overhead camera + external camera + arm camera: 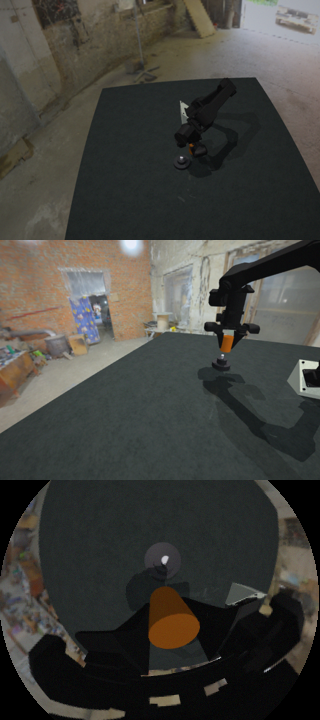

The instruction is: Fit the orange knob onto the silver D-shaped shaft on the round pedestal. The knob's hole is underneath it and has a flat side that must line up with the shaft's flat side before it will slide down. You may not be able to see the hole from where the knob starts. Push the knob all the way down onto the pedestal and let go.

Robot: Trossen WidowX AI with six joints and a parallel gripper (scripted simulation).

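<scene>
The orange knob is held in the air, tilted slightly in the exterior view. My gripper is shut on it, one finger on each side. The dark round pedestal stands on the table, with the silver shaft upright at its centre. In the exterior view the knob is above the shaft and slightly to its right, apart from it. In the wrist view the pedestal lies beyond the knob's far end. The knob's hole is hidden, and the shaft's flat side cannot be made out.
The dark table carries the arm's pale angled base mount, behind the pedestal in the top view. The black arm reaches over the table, and its shadow falls beside the pedestal.
</scene>
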